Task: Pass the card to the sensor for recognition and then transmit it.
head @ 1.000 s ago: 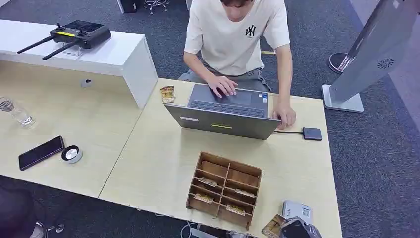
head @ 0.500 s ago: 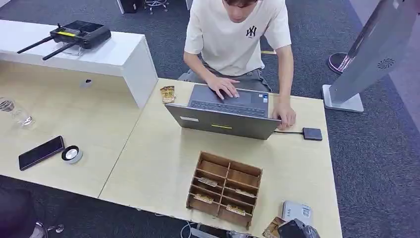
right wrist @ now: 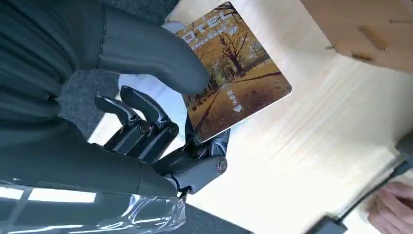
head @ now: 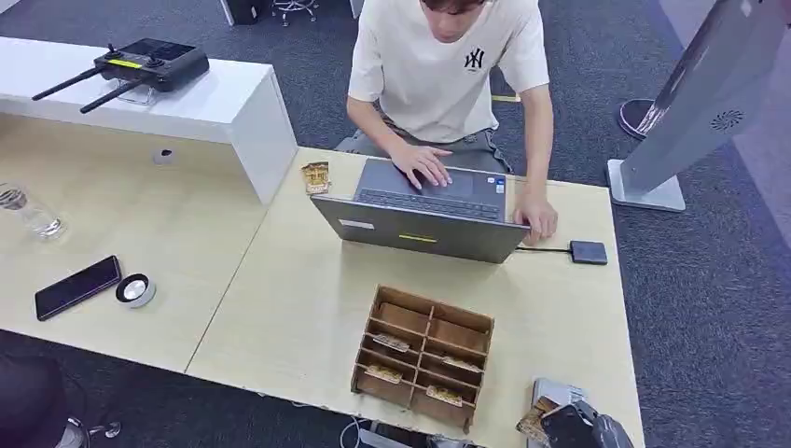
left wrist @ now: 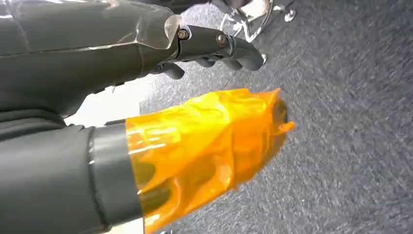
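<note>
- The right hand [head: 571,427] comes in at the near right corner of the light wooden counter [head: 298,308]. In the head view it is dark, low over the counter's near edge, with a transparent wrap on the wrist.
- The left hand [left wrist: 209,48] hangs over the grey carpet floor [left wrist: 350,122]. Its thumb is wrapped in orange film, its dark fingers are curled and apart from the thumb, and nothing is in it.
- A brown wooden organiser box with many compartments [head: 424,357] stands near the near edge of the counter, just to the left of the right hand; small cards lie in some compartments.
- A small white device with a label [head: 558,392] lies at the near right corner, partly covered by the right hand.
- A grey laptop [head: 424,210] stands open at the far edge, and a person in a white T-shirt [head: 443,65] has both hands at it. A small dark box on a cable [head: 588,252] lies near the right edge.
- The right hand pinches the rectangular hotel card with an autumn tree picture [right wrist: 234,83] between the thick grey thumb [right wrist: 151,53] and the dark fingers below it. The card is above the counter at the near right corner, tilted, beside the white device.
</note>
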